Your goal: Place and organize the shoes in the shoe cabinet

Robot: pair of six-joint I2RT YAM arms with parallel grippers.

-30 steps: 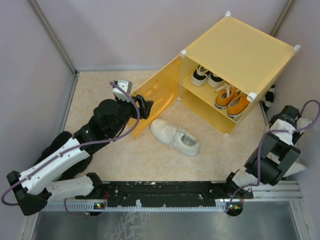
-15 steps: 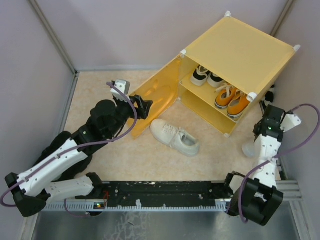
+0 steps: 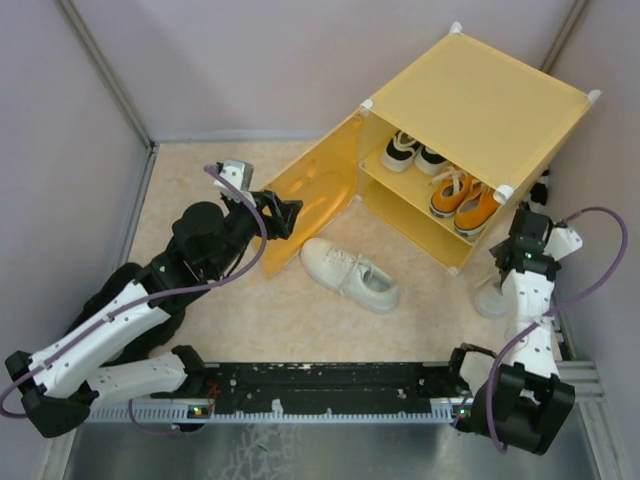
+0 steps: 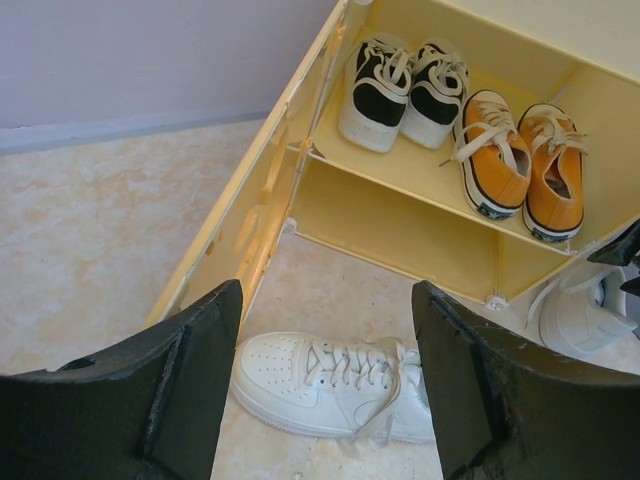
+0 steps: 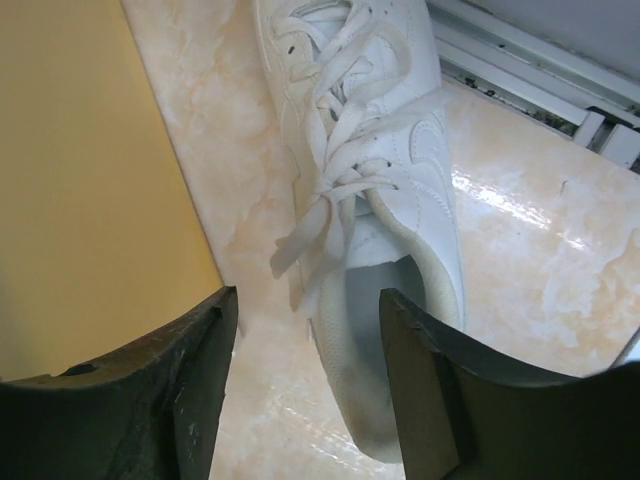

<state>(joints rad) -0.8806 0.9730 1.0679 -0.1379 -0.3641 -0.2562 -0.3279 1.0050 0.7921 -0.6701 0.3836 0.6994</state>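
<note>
Currently we list the stock from left to right, each place taken from the shoe cabinet (image 3: 470, 100).

1. left gripper (image 3: 288, 216): at the outer edge of the cabinet's open door (image 3: 312, 190). Its fingers are wide apart and hold nothing.
2. first off-white shoe (image 3: 350, 273): on the floor just in front of the cabinet's opening, toe toward the door side.
3. black-and-white pair (image 3: 415, 152): on the inner shelf (image 4: 400, 170), at the door end.
4. orange pair (image 3: 462, 200): on the same shelf, just beside the black-and-white pair.
5. second off-white shoe (image 3: 490, 298): on the floor outside the cabinet's right wall, near its front corner.
6. right gripper (image 5: 305, 300): over that shoe, fingers apart, one beside the shoe and one over the heel opening, clamped on nothing.

Step in hand, as we judge it: taking up the second off-white shoe.

Next move, as we judge it: lower the right gripper and close on the shoe's collar. Then carry the shoe round the front corner to the compartment under the shelf. The loose laces may snag.

Markings: we find no brand, label or lettering legible on any item.
</note>
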